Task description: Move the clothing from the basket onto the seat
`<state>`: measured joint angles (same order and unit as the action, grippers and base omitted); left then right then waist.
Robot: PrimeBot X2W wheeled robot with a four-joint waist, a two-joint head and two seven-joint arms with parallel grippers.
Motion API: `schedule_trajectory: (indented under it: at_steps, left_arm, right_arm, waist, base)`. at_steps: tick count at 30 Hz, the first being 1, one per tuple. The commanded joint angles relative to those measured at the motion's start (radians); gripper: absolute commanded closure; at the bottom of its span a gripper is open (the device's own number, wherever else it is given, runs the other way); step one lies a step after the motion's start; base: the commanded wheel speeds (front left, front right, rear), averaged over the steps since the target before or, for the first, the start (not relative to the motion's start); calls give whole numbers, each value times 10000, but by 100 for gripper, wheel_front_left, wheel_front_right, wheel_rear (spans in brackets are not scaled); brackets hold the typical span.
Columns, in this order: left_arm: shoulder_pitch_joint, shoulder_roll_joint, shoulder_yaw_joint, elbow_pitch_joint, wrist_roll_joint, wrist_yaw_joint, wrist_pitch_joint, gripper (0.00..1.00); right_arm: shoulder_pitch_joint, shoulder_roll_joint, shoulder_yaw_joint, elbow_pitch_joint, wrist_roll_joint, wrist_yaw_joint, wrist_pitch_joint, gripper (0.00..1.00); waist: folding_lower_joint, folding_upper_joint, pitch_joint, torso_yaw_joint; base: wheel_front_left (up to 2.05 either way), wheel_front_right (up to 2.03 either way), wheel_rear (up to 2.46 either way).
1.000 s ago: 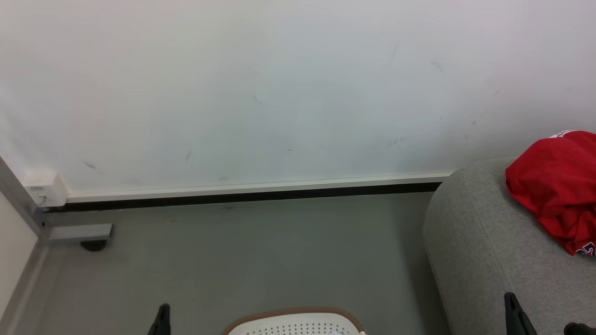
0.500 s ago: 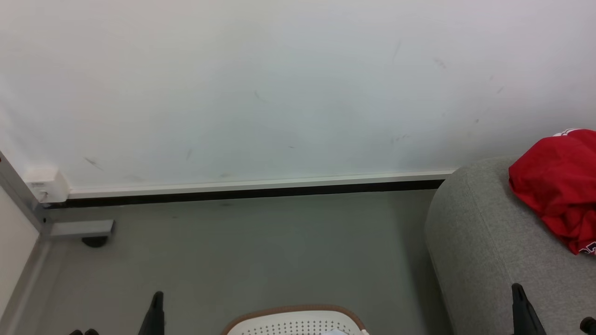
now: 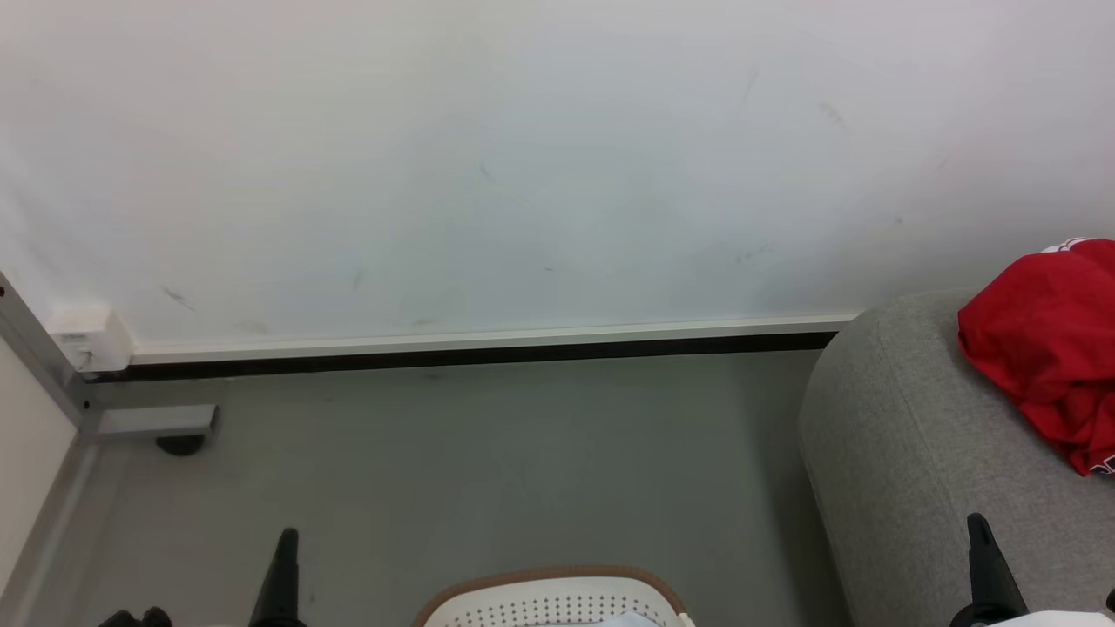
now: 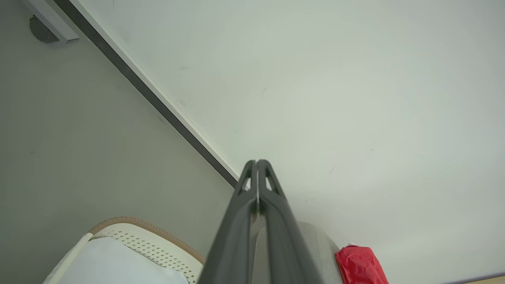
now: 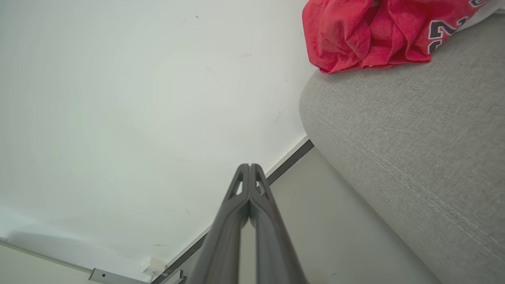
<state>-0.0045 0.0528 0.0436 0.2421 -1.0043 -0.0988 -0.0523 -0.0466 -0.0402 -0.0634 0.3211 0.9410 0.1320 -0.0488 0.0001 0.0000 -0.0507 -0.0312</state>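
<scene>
Two claws were clenched shut and empty: the left claw (image 4: pixel 257 162) and the right claw (image 5: pixel 249 165). The bright red soft-fabric jersey (image 5: pixel 367 35) with dark numerals lay crumpled on the large light grey upholstered sofa (image 5: pixel 414 118), well apart from the rounded cream-white perforated plastic basket (image 3: pixel 557 599) with a brown rim. The transfer appeared complete; the next move probably called only for parking both claws.

Left gripper (image 4: pixel 257 162) seen with fingers pressed together, nothing held. Laundry basket (image 4: pixel 146 228) noted lower left, pale cloth (image 4: pixel 114 262) inside. Red jersey (image 4: pixel 361 265) laid on grey sofa (image 4: pixel 321 252) at lower right
</scene>
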Motion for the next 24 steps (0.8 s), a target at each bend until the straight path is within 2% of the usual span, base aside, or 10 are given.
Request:
schedule_trajectory:
  at_steps: [1, 24]
  left_arm:
    - [-255, 45, 68, -159, -274, 38, 77, 100]
    - [-584, 24, 338, -335, -2580, 129, 707, 100]
  right_arm:
    - [-279, -116, -42, -171, 302, -10, 73, 100]
    - [-510, -152, -223, -358, 2856, -14, 680, 100]
  waist:
    - [-1, 0, 8, 6]
    - [-1, 0, 162, 103]
  base:
    - [0, 0, 0]
    - [0, 0, 0]
